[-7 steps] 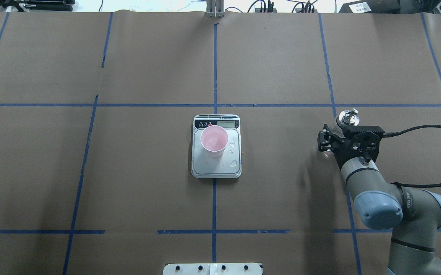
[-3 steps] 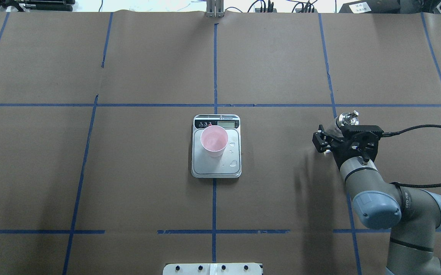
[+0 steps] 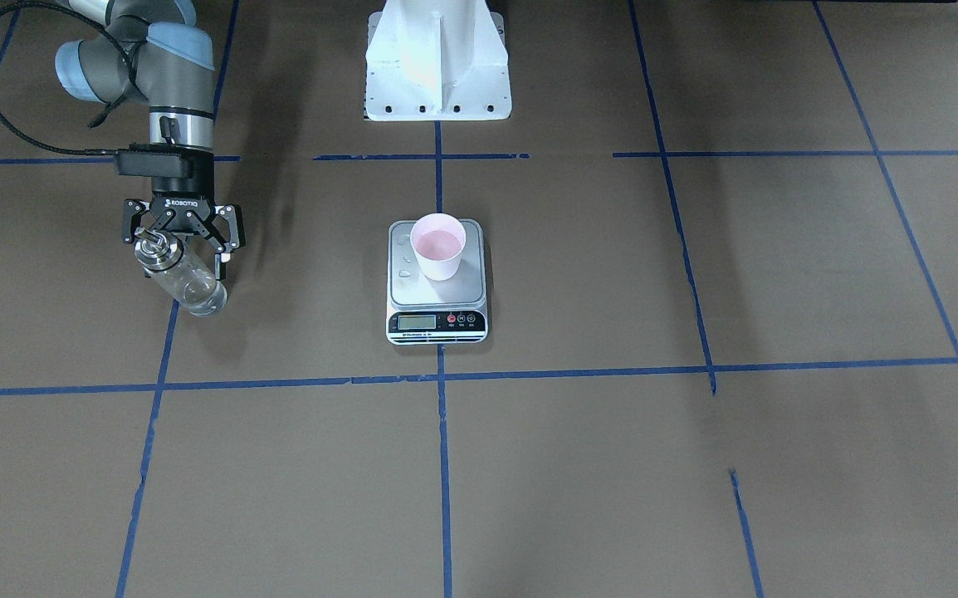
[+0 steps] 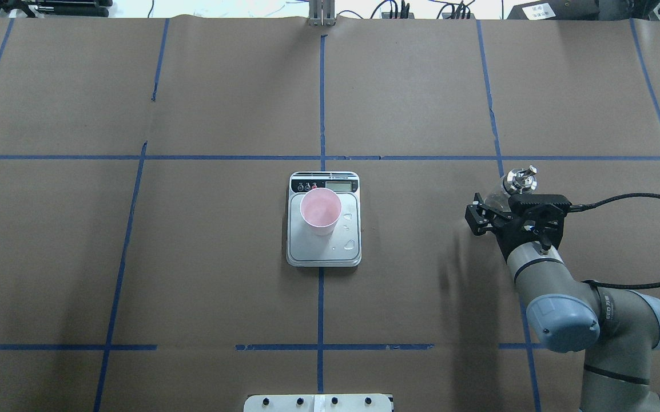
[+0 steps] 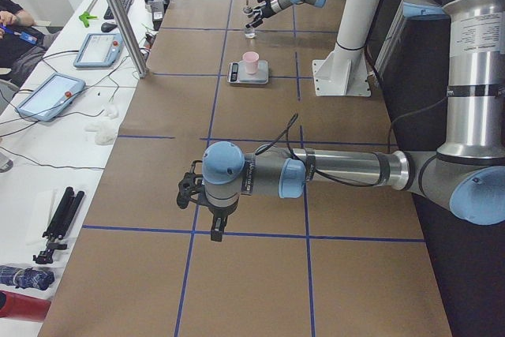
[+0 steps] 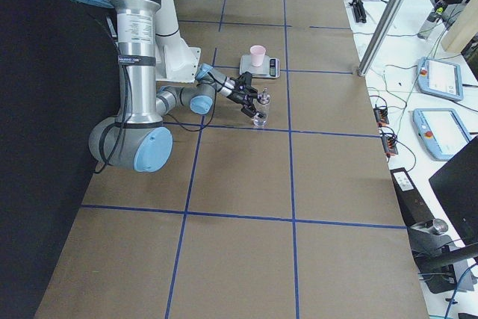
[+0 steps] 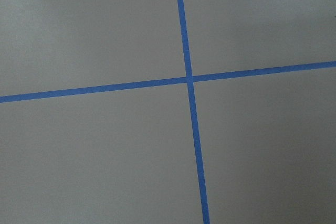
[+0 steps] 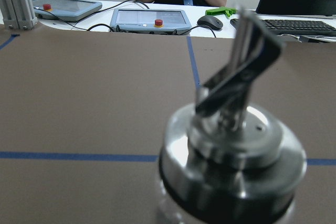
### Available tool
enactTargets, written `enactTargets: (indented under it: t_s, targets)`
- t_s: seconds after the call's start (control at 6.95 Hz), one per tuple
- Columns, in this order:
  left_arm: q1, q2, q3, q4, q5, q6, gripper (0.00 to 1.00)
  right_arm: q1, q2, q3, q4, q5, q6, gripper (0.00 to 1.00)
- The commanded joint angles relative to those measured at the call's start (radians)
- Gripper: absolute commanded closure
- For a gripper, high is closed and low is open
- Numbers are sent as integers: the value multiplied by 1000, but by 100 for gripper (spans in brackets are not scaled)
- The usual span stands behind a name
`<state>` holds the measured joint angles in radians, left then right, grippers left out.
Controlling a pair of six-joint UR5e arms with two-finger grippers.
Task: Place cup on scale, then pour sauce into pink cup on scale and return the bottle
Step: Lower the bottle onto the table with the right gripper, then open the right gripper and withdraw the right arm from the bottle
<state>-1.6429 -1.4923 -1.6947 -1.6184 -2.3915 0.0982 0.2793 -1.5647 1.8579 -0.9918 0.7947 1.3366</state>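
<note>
Opened wider since a second ago: right gripper (image 3: 183,253) spread, bottle (image 3: 188,286) released, standing well aside of scale (image 3: 437,292). Cup (image 3: 438,245) on scale; I judge only retreat remains.

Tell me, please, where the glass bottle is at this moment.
In the overhead view the bottle stands on the table, well right of the scale, between the jaws of the open right gripper, beside a blue tape line.

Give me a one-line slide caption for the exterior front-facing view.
Right gripper open around the upright bottle; pink cup sits on the scale.
</note>
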Motion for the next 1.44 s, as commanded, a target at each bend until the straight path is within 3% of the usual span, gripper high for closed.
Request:
enactTargets:
  t_s: [0.0, 0.29, 0.58, 0.86, 1.01, 1.3]
  targets:
    - [0, 0, 0, 0, 0, 0, 0, -60, -18, 3, -1, -11, 4, 0]
    - [2, 0, 1, 0, 0, 0, 0, -89, -72, 27, -1, -2, 1, 0]
    - [2, 1, 1, 0, 0, 2, 0, -88, -211, 149, -1, 56, -32, 0]
    - [2, 1, 0, 0, 0, 2, 0, -59, -274, 176, 27, 87, -158, 0]
    - [2, 1, 0, 0, 0, 2, 0, 36, -291, 152, 101, 194, -277, 0]
    - [2, 1, 0, 0, 0, 2, 0, 234, -301, 16, 299, 381, -487, 0]
